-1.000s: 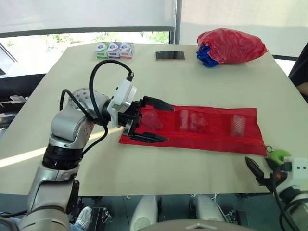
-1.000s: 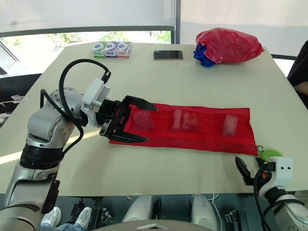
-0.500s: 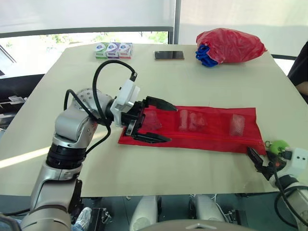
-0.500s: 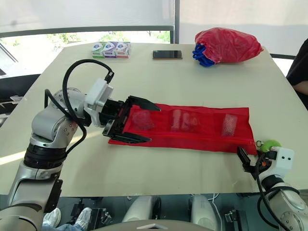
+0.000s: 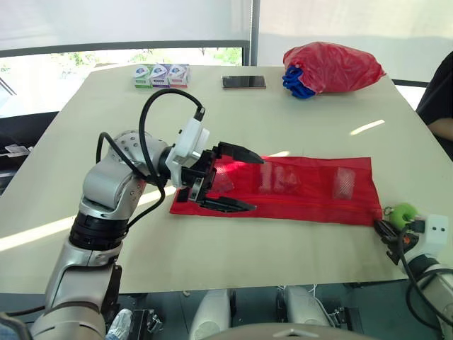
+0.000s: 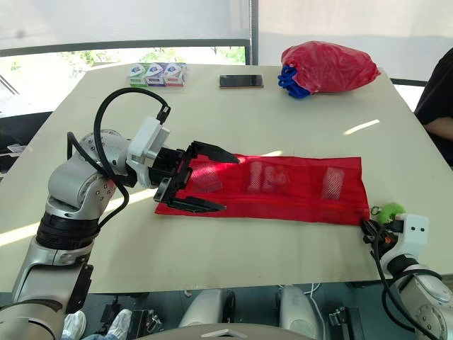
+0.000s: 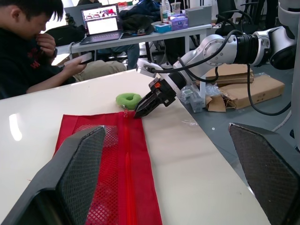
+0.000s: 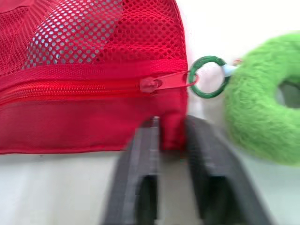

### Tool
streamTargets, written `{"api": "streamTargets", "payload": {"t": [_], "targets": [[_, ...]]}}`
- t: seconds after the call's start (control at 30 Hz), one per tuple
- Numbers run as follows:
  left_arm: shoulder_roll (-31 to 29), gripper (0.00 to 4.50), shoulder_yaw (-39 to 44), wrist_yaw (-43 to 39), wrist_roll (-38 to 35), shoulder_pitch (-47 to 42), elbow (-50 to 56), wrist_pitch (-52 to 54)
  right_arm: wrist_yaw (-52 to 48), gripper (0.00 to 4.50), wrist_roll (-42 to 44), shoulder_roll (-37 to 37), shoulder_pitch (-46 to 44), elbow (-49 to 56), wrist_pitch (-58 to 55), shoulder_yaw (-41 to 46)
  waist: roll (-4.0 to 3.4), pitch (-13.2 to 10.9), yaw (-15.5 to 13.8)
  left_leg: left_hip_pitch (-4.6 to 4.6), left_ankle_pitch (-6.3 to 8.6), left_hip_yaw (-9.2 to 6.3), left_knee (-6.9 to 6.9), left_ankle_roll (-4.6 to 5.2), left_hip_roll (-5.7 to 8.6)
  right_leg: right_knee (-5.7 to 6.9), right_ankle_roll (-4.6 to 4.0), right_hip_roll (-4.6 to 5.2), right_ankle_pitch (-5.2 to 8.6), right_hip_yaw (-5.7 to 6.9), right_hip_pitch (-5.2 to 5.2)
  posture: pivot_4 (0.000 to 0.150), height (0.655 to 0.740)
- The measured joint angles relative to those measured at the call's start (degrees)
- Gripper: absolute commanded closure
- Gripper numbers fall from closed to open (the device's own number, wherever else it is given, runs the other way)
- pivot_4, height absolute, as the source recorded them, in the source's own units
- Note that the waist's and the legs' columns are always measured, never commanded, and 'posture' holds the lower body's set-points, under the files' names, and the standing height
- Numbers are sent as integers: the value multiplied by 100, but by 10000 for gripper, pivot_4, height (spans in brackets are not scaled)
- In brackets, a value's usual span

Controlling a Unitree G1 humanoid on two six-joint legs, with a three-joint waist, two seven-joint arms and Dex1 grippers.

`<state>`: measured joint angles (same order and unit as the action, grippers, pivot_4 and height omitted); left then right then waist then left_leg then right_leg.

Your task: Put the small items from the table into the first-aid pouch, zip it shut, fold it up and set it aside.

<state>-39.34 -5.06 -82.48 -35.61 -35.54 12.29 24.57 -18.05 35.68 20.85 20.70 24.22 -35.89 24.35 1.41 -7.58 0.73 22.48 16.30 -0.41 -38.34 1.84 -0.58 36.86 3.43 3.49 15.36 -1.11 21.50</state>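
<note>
R wrist cam: right claw (image 8: 172, 127) nips pouch (image 8: 93, 70) corner by zip pull (image 8: 161, 83).

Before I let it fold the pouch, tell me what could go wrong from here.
The right end effector sits at the pouch corner, right beside the green charm, so it may catch the charm instead of fabric. The left end effector is open over the other end. A shallow grab of mesh could slip, and the items inside may bunch as it folds.
</note>
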Motion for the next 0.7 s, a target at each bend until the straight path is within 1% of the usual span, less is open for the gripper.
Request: {"api": "streamTargets", "payload": {"t": [0.23,0.33,0.4,0.43,0.57,0.6,0.7], "targets": [[79,0,-15,2,36,-33,-78,-5,-188,44740,480,-62,190,-1,-17,304,-18,-11,-24,2,0,1,0,0,3,-1,0,7,0,-1,0,1500,7400],[94,0,-23,-8,74,-41,-176,-31,-341,44740,952,-29,351,0,-42,666,-29,-18,-28,3,0,2,0,0,4,-1,1,8,0,-2,0,1500,7400],[99,0,-23,-12,82,-41,-181,-43,-391,44740,1081,22,398,0,-80,808,-31,-19,-29,3,0,2,-1,0,4,-1,1,9,0,-2,0,1500,7400],[99,0,-23,-24,117,-43,-186,-86,-520,44740,1300,219,520,0,-138,1033,-38,-22,-36,4,0,3,-1,0,7,-1,1,13,0,-3,-1,1500,7400],[90,0,-22,-49,174,-45,-248,-138,-929,44740,1838,639,759,46,-180,1640,-39,-22,-40,4,0,2,-1,1,8,-2,1,11,0,-5,-2,1500,7400],[88,0,-22,-71,180,-51,-282,-145,-1128,44740,2132,849,831,196,-249,1831,-39,-23,-33,3,0,2,0,1,7,-2,1,10,0,-5,-2,1500,7400],[85,0,-22,-95,188,-64,-295,-153,-1299,44740,2647,1109,826,437,-379,1988,-40,-23,-7,3,0,3,-1,1,4,-2,2,8,-1,-7,-2,1500,7400]]}}
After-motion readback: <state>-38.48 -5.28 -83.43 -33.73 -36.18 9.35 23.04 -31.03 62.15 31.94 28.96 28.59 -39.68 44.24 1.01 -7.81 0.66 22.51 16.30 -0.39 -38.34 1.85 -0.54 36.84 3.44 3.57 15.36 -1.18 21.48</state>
